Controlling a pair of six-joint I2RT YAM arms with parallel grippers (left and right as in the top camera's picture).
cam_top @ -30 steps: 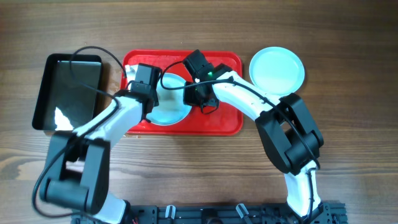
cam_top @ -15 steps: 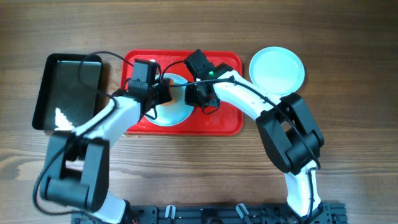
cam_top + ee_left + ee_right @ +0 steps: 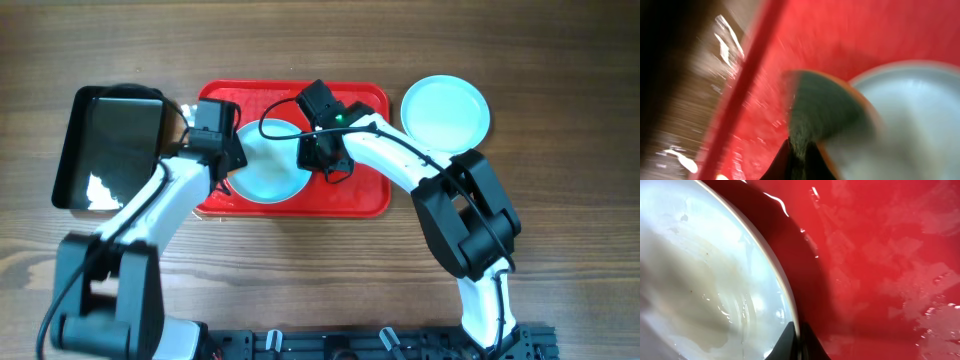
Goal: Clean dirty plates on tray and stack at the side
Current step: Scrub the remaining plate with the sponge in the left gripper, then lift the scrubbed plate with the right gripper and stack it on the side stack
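The tray [image 3: 365,195] lies in the middle of the table [image 3: 560,60]; one plate [image 3: 272,170] sits on its left half, partly covered from above by both arms; a second plate [image 3: 446,110] rests on the bare wood just off the tray's right far corner, apart from the first. A black tray [image 3: 110,150] stands just beside the red one on the left.

The left gripper [image 3: 797,162] hangs over the tray's left part, near the plate's left edge; its fingers are pinched together on a sponge [image 3: 822,110], dark green with an orange edge; the wrist view is blurred, so whether the sponge touches the plate or the tray cannot be told; it shows between the tray's rim and the plate.

The right gripper [image 3: 799,342] reaches in from the right; its fingers are clamped on the plate's right rim; in the wrist view the thin edge runs straight into the closed tips. The plate's surface there looks wet, with faint streaks and a few small specks; the red floor beside it carries patches of water.
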